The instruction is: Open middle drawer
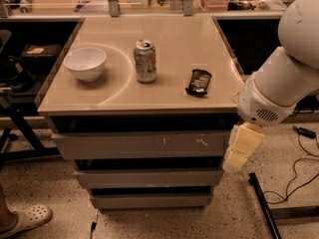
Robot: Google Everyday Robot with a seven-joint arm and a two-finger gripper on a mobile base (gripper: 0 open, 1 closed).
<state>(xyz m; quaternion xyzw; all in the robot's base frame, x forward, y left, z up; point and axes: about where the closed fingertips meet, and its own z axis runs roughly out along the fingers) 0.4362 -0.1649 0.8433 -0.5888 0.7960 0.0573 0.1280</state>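
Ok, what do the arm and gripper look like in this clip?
The arm is a bulky white shell of smooth rounded segments, with a small dark slotted vent near the wrist. The gripper, beside the right edge of the cabinet, is pale cream-yellow and blocky. No cables or markings show on it.
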